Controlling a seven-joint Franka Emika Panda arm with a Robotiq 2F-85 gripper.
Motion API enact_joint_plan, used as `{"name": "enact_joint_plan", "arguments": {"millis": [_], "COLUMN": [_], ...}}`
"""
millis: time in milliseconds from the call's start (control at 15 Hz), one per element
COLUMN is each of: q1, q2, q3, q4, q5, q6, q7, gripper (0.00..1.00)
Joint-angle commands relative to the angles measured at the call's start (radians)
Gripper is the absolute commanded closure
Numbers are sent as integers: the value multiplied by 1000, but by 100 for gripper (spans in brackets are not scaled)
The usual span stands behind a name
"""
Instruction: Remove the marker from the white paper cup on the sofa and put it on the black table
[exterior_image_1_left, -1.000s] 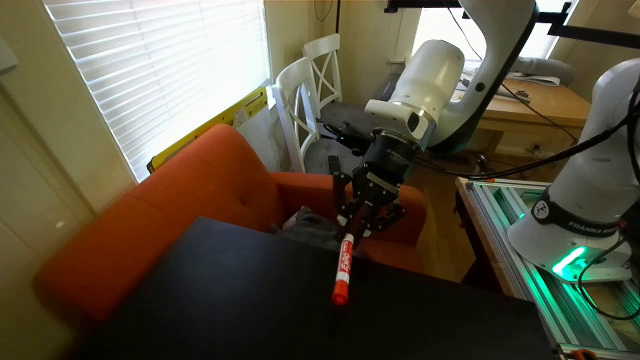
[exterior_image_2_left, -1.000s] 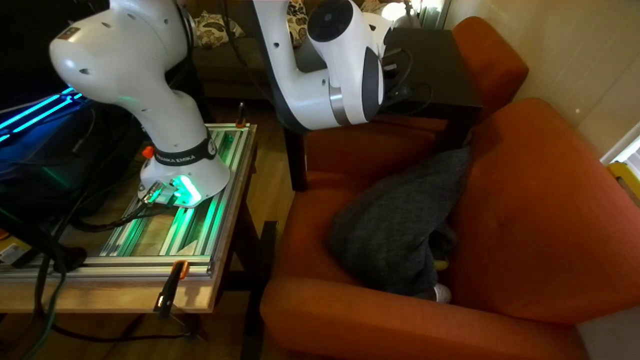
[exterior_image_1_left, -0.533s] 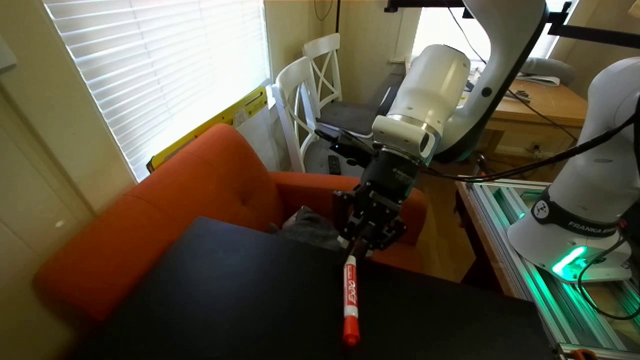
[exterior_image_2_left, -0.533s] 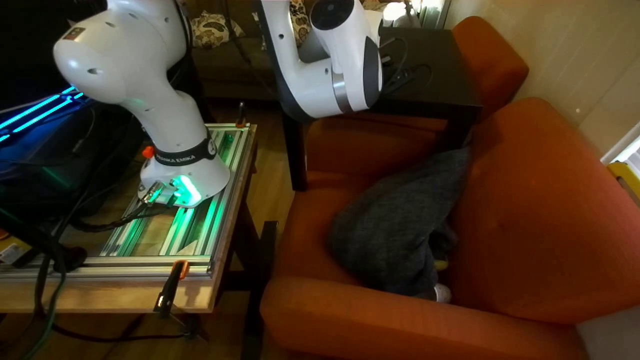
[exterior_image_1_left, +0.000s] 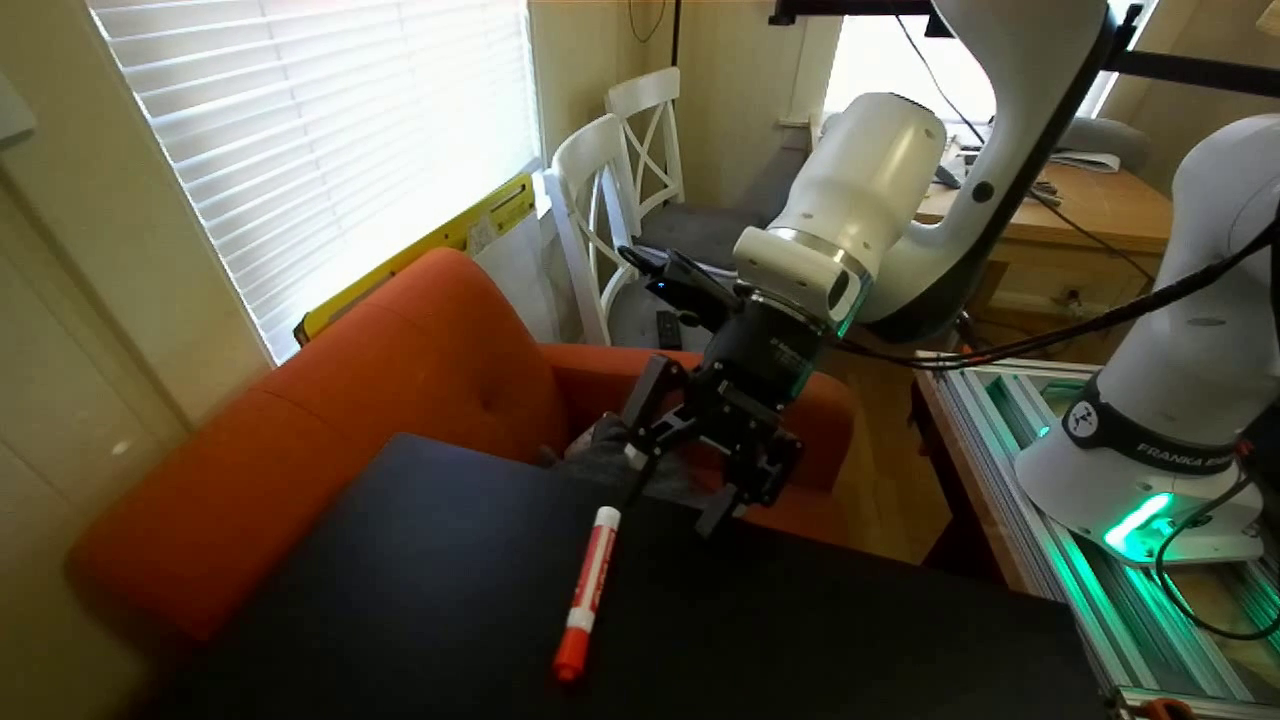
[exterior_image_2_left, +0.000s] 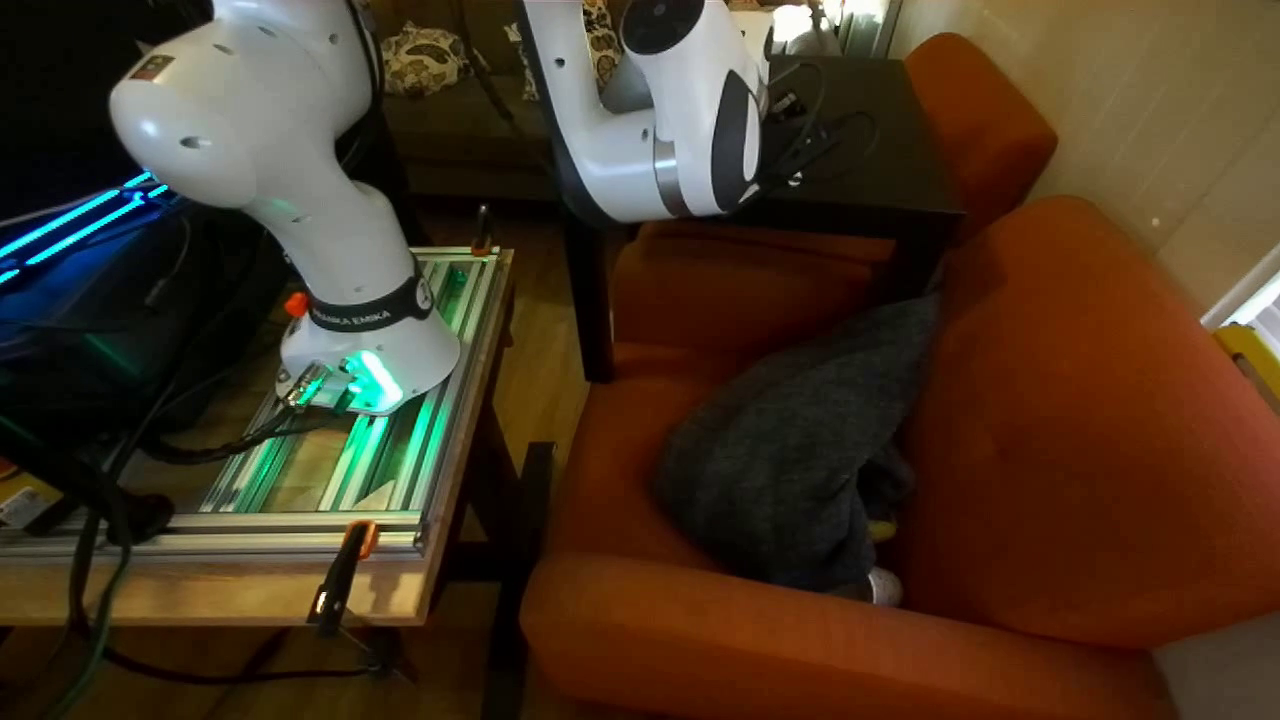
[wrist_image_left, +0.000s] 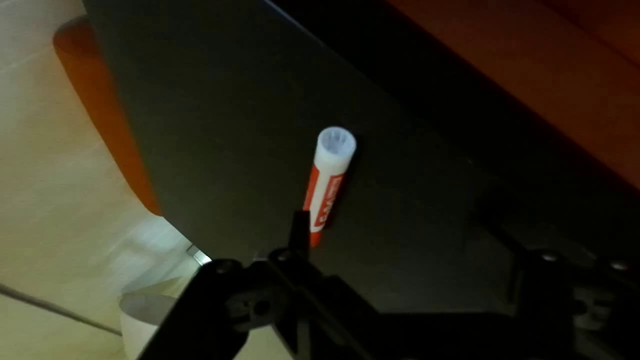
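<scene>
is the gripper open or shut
Open: the gripper has its fingers spread well apart in an exterior view, and the wrist view shows the marker lying unheld on the black table.

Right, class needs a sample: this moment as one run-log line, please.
gripper: open, over black table | marker: lying on black table, not gripped | placement: looks done | next: likely retreat

So the arm extends up past the top edge in an exterior view, wrist slanted, end effector angled downward with its two fingers spread pretty wide. Wrist view shows both along the bottom, tips well apart.
</scene>
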Motion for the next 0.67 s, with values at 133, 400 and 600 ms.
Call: {"name": "enact_joint_plan", "arguments": {"millis": [133,400,600], "q1": [-26,-49,-47], "q2": [-122,-137,-88], "q3": [-42,-108,-152], "q4": [-72,-58,-29], "q5": [202,216,295], "q6": [-23,-174,-316], "q7": [-9,-3,-57], "gripper": [0,0,0]}}
